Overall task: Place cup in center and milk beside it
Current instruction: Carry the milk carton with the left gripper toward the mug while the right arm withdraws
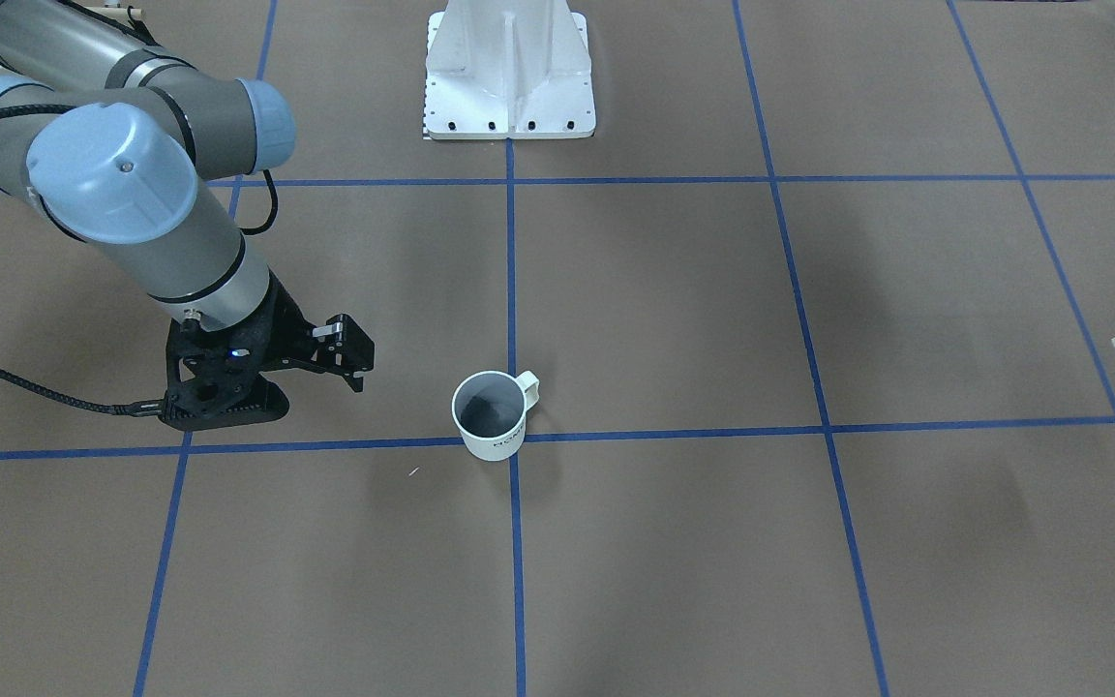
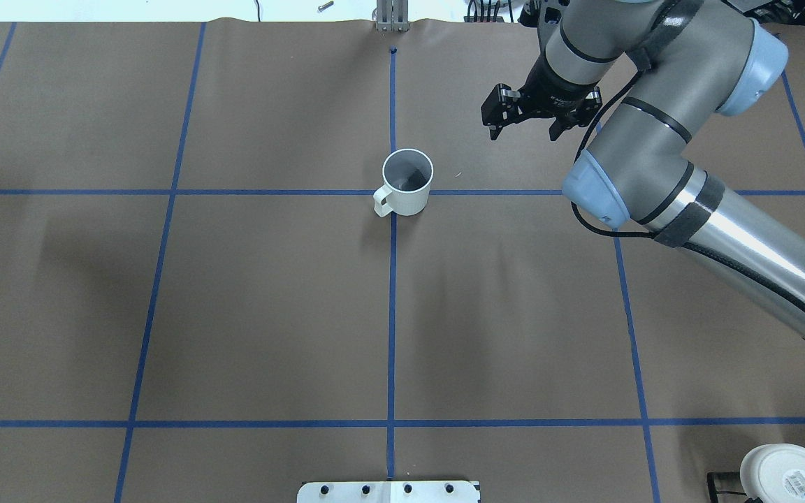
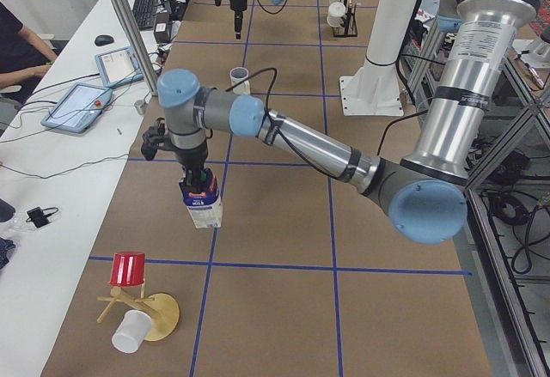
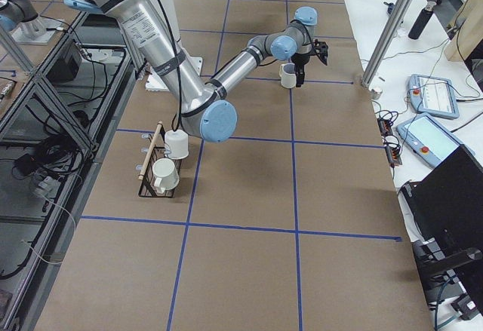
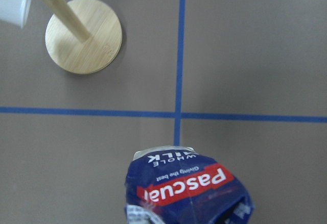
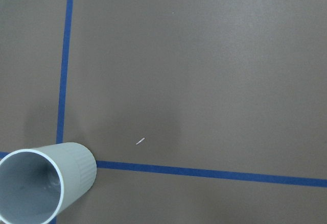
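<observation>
The cup (image 2: 406, 183), a white smooth mug with a dark grey inside, stands upright on the centre crossing and hides it; the blue tape lines (image 2: 486, 192) run out from under it. It also shows in the front view (image 1: 492, 416) and the right wrist view (image 6: 41, 183). My right gripper (image 2: 525, 133) is open and empty. The milk (image 3: 202, 205), a blue and white carton, hangs under my left gripper (image 3: 193, 178) far off to my left. That gripper is shut on the carton. The carton fills the bottom middle of the left wrist view (image 5: 189, 188).
A wooden mug tree (image 3: 142, 304) with a red cup and a white cup stands near the carton; its base (image 5: 84, 35) shows below the wrist. A rack with white mugs (image 4: 162, 169) stands on my right. The white base plate (image 1: 509, 97) is behind the centre.
</observation>
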